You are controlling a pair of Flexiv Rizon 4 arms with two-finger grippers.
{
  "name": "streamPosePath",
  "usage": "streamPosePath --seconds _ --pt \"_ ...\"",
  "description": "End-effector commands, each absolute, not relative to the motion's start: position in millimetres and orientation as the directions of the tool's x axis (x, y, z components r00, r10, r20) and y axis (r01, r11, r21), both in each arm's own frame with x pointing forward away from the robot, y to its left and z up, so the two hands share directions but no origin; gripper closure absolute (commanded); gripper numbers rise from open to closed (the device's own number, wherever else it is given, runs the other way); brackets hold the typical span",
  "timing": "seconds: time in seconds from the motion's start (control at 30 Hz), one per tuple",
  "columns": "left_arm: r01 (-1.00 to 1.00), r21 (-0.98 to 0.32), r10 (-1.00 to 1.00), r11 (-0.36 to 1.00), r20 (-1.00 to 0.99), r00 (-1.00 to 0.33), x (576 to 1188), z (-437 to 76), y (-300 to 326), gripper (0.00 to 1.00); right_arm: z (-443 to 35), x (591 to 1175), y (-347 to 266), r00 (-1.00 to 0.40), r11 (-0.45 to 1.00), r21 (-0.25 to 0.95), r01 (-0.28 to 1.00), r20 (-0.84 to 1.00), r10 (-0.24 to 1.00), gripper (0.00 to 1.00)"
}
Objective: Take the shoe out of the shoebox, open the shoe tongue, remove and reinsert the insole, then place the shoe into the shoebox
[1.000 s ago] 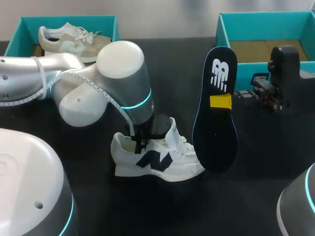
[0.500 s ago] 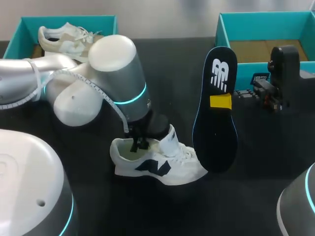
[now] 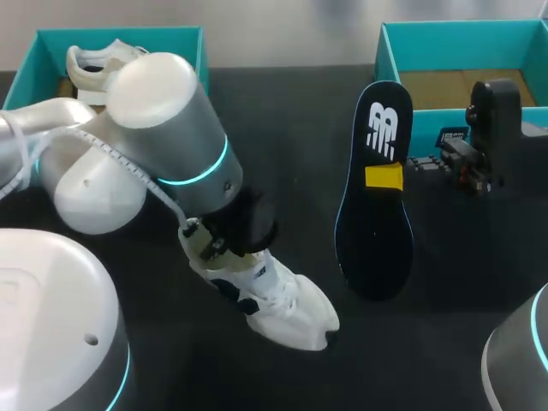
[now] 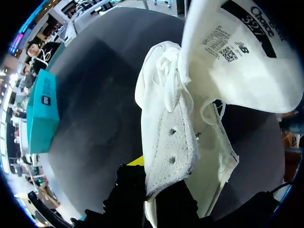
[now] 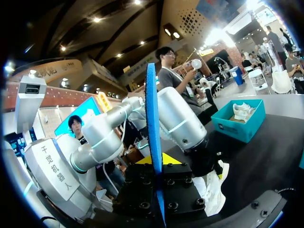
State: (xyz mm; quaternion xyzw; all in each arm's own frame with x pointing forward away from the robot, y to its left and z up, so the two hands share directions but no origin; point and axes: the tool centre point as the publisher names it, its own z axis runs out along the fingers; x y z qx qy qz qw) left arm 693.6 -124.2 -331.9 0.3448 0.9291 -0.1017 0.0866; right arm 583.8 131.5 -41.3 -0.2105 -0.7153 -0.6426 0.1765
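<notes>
The left hand (image 4: 153, 192) is clamped on the upper edge of the white sneaker (image 3: 278, 300), which hangs at the hand's 5 o'clock, toe tipped down toward the black surface (image 3: 282, 111). At the sneaker's 2 o'clock, the right hand (image 5: 156, 190) pinches the dark insole (image 3: 374, 197) upright, near the teal shoebox (image 3: 387, 51) at the surface's 1 o'clock.

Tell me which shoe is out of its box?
The white shoe with the dark blue letter: the left arm's fingers hold it tipped toe-down. The beige shoe sits in the far-left teal box.
</notes>
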Motion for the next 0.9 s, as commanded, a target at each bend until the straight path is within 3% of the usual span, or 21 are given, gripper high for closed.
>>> streamPosePath --seconds 0.03,0.47,0.6,0.9 --pt "0.834 -0.147 0.753 0.532 -0.369 -0.545 680.3 -305.0 -106.7 1.0 -41.5 585.5 133.8 -0.849 0.088 0.844 0.529 0.524 0.074 1.0" --pt "0.834 -0.147 0.753 0.532 -0.369 -0.545 680.3 -305.0 -106.7 1.0 -41.5 585.5 133.8 -0.849 0.088 0.844 0.529 0.524 0.074 1.0" --pt "0.933 -0.116 0.85 0.339 -0.387 -0.357 675.1 -305.5 -116.3 1.0 -41.5 585.5 133.8 -0.849 0.088 0.844 0.529 0.524 0.074 1.0" --pt "0.986 -0.036 0.919 0.165 -0.357 -0.167 663.6 -314.7 -145.7 1.0 -41.5 585.5 133.8 -0.849 0.088 0.844 0.529 0.524 0.074 1.0"
